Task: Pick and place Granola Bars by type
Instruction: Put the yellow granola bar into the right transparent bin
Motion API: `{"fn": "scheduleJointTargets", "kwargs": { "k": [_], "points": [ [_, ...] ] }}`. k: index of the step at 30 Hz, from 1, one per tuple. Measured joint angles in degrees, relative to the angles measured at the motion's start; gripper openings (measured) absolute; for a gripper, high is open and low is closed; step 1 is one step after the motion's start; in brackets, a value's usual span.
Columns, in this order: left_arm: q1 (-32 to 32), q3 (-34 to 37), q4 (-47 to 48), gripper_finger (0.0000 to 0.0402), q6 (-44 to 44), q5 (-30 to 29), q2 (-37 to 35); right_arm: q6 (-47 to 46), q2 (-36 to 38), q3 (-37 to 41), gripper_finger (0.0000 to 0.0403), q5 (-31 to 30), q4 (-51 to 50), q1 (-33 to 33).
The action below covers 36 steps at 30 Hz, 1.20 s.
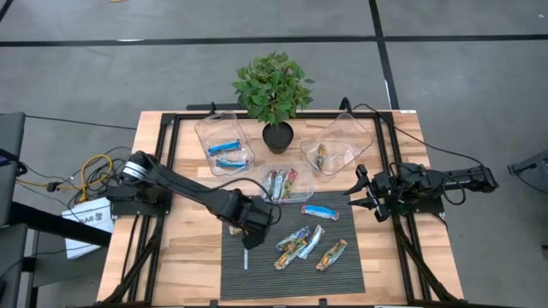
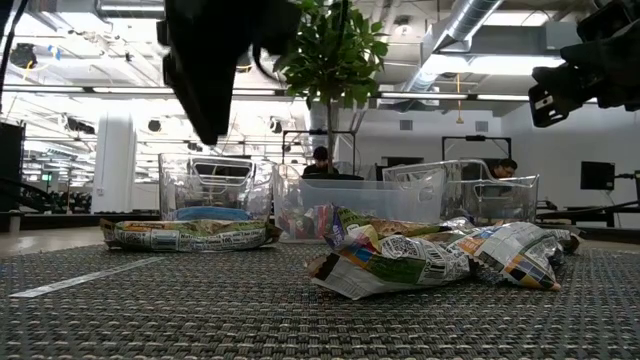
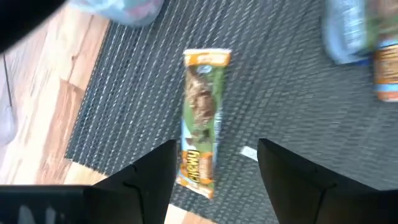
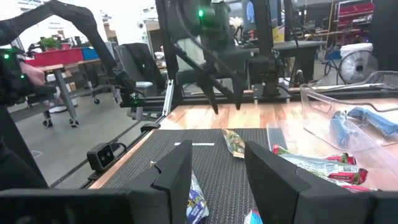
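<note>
Overhead, left of centre, the left gripper (image 1: pixel 247 228) hovers, fingers spread and empty, above a green granola bar (image 3: pixel 201 121) on the dark mat (image 1: pixel 257 282) — other bars (image 1: pixel 300 244) lie right of it. Far right, the right gripper (image 1: pixel 366 193) waits, fingers parted, empty.

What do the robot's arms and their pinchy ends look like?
Both arms are dark, nearly black, built from jointed tube-like sections. The left tool and right tool each end in two flat, blocky black fingers. Thin black cables trail from the arms.
</note>
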<state>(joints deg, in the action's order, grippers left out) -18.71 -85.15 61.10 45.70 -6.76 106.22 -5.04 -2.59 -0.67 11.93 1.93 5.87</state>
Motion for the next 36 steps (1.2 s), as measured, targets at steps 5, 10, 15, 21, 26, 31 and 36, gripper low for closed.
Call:
{"fn": "scheduleJointTargets", "kwargs": {
  "k": [5,10,15,21,26,31,36],
  "points": [
    [0.77,0.05,0.57,0.0217,-0.26,0.26,4.22,0.01,0.02,0.00,0.0139,0.07,0.09,0.01],
    [1.63,0.07,0.55,0.0217,-0.41,0.20,6.46,0.00,-0.05,0.00,0.0141,0.04,0.09,0.01],
    [2.77,0.07,0.64,0.0217,-1.78,-0.55,6.46,0.01,-0.05,0.00,0.0141,0.06,0.09,0.02],
    [3.44,2.40,-1.94,0.0217,-1.86,0.55,6.46,0.00,-0.04,0.00,0.0139,0.04,0.09,0.02],
    [3.44,6.92,-9.79,0.0217,-3.16,3.05,6.46,0.01,-0.04,0.00,0.0141,0.06,0.11,0.01],
    [3.44,10.01,-13.82,0.0217,-3.17,3.24,6.46,0.00,-0.02,0.00,0.0139,0.04,0.11,0.02],
    [3.44,12.07,-16.32,0.0217,-3.13,3.34,6.18,0.00,-0.05,0.00,0.0140,0.04,0.12,0.00]
  ]
}}
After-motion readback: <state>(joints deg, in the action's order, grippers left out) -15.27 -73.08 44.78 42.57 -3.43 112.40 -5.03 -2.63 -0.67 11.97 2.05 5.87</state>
